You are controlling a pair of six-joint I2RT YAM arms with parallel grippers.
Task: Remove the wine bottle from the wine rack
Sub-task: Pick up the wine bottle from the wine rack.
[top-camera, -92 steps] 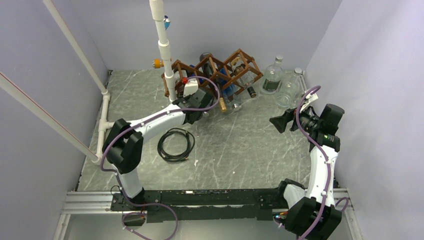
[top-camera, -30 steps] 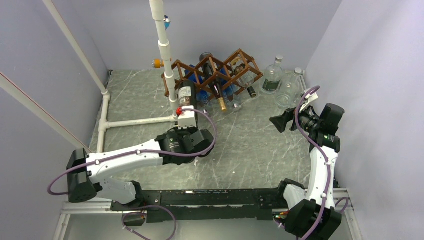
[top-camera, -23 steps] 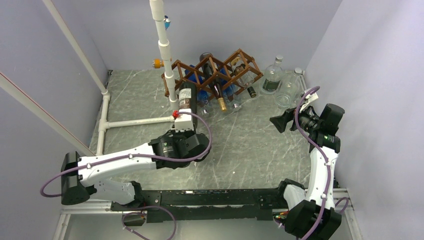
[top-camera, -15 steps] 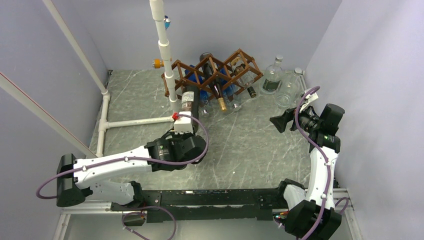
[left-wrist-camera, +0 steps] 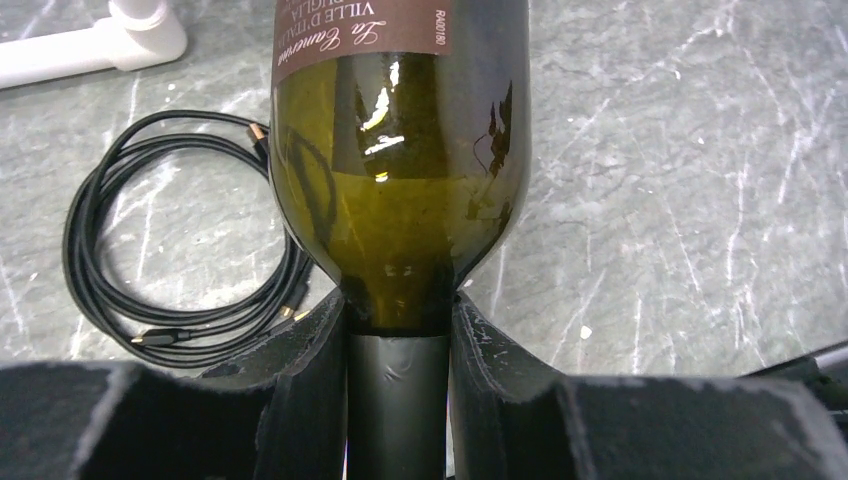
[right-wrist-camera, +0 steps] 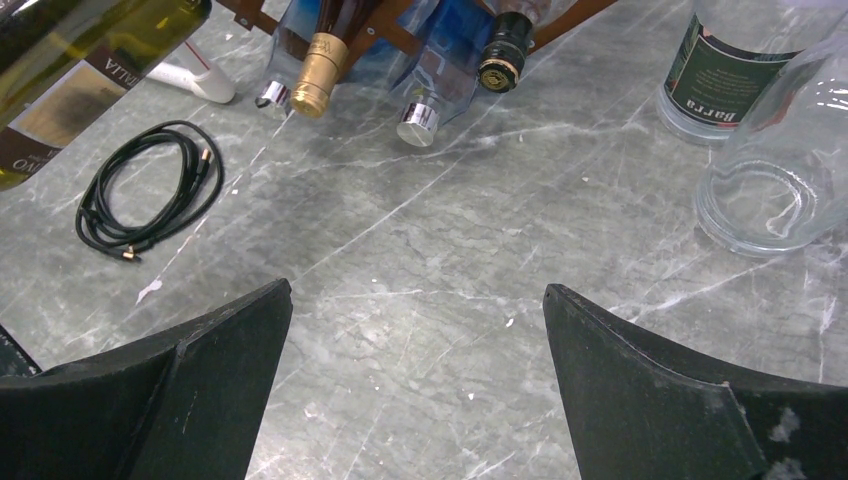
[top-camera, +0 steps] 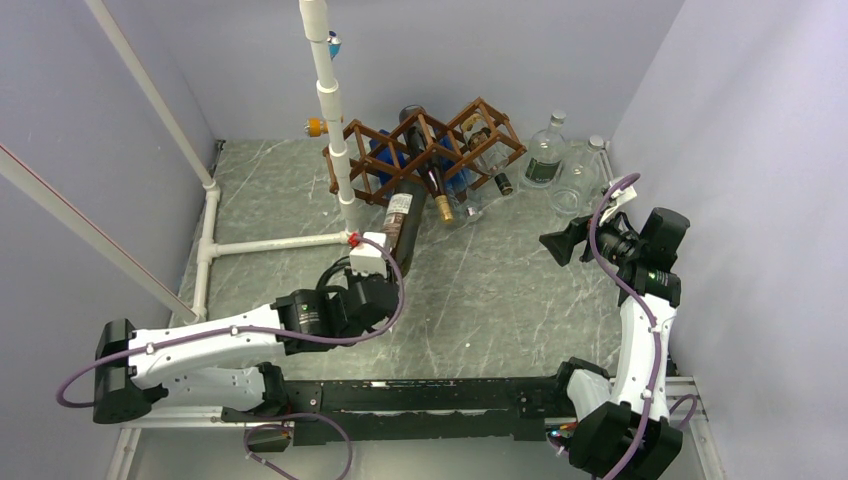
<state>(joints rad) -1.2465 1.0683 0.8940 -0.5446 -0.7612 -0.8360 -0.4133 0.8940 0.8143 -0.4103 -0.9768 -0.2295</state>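
Note:
The wine bottle (top-camera: pixel 402 222) is dark olive green with a brown label, and it lies tilted in front of the dark brown lattice wine rack (top-camera: pixel 484 104). Its base end is still close to the rack's lower left cells. My left gripper (top-camera: pixel 388 268) is shut on the bottle's black-foiled neck. In the left wrist view the bottle (left-wrist-camera: pixel 400 170) fills the centre, with my left gripper (left-wrist-camera: pixel 398 315) pinching the neck from both sides. My right gripper (top-camera: pixel 560 243) hangs open at the right, holding nothing. Its wrist view shows the jaws wide apart (right-wrist-camera: pixel 417 300) and the bottle (right-wrist-camera: pixel 80 60) at top left.
The rack holds other bottles, one with a gold cap (top-camera: pixel 443 208). Two clear glass bottles (top-camera: pixel 545 155) (top-camera: pixel 580 180) stand to the rack's right. A white PVC pipe frame (top-camera: pixel 330 100) rises to the rack's left. A black cable coil (left-wrist-camera: pixel 150 260) lies on the marble table (top-camera: pixel 500 290) under the bottle.
My left arm has drawn back toward the near edge, pulling the wine bottle out from the rack, and its base has swung a little right. The right arm has not moved.

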